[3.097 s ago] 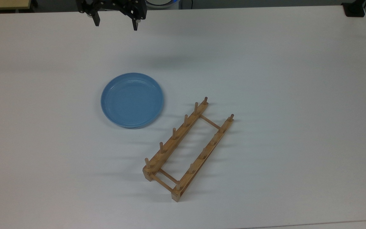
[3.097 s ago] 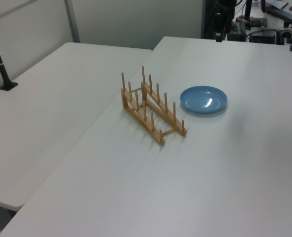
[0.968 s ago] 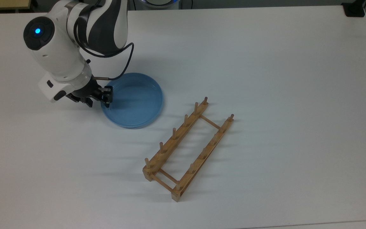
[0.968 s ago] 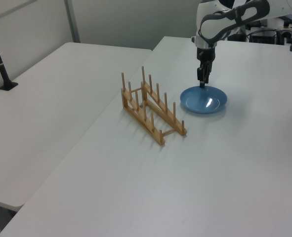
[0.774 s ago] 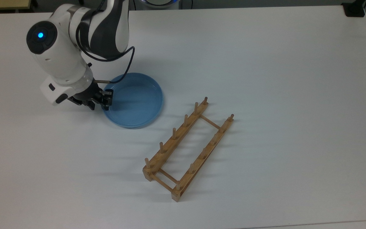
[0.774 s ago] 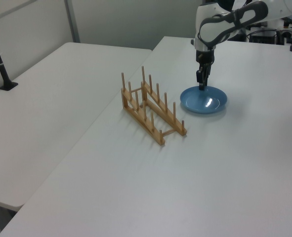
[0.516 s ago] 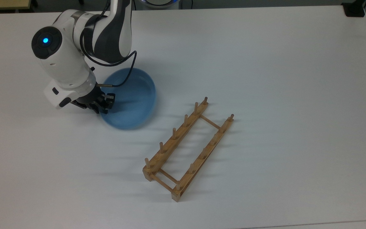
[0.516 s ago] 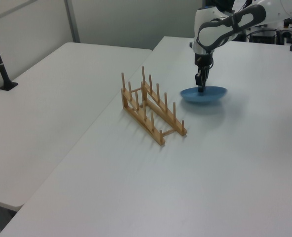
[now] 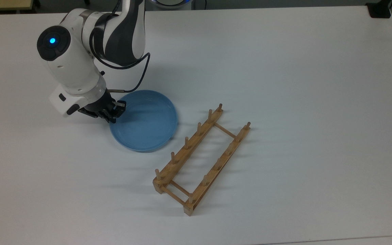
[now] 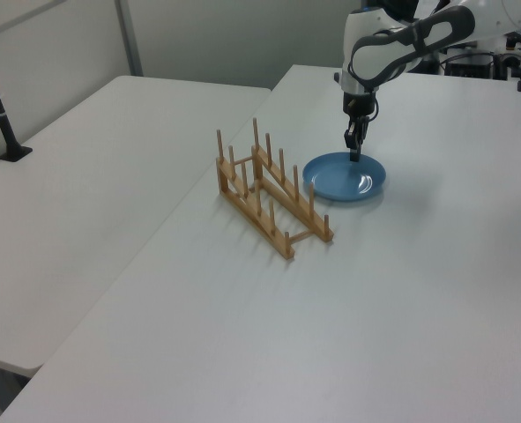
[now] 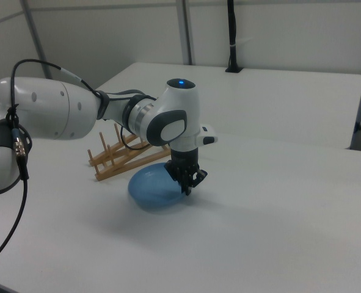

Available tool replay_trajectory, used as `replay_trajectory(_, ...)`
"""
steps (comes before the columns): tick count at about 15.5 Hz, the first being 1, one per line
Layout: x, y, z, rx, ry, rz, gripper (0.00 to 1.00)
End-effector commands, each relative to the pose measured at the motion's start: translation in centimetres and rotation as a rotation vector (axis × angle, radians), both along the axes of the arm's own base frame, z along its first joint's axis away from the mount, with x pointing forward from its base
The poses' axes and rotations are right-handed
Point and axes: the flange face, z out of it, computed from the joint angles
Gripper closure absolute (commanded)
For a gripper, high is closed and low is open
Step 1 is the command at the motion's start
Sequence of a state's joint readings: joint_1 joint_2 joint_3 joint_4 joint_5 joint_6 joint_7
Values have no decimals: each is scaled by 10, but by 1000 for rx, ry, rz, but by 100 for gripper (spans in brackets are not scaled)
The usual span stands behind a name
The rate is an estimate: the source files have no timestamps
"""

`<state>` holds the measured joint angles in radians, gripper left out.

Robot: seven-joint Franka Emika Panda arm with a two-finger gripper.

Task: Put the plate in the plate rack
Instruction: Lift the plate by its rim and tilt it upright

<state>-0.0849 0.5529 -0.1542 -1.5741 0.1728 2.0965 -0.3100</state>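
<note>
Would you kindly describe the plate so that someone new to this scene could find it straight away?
Start at the white table and find the wooden plate rack lying on it. In the top view, the plate is just to the upper left of the rack, with the gripper closed on its rim. It is the only round, blue, glossy thing there.

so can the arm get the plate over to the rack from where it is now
Probably yes. The gripper is shut on the plate at its rim, and the plate rack stands close beside it on the bare white table, with nothing between them.
</note>
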Motion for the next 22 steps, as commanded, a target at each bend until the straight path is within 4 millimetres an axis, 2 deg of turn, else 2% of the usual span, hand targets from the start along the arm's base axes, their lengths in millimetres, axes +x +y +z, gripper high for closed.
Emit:
replay_trajectory(1, -2, 9, 26, 16, -40, 15, 100)
replay_trajectory(5, -12, 3, 65, 46, -6, 113, 100)
replay_trajectory(9, -19, -5, 110, 36, -76, 196, 100)
replay_trajectory(12, -22, -11, 153, -38, -171, 299, 100)
replay_trajectory(13, -17, -15, 190, -113, -289, 323, 100)
replay_trajectory(15, -16, -19, 221, -198, -397, 345, 100)
replay_trajectory(18, -13, -6, 248, -269, -495, 367, 100)
replay_trajectory(22, -3, 42, 277, -315, -643, 379, 100)
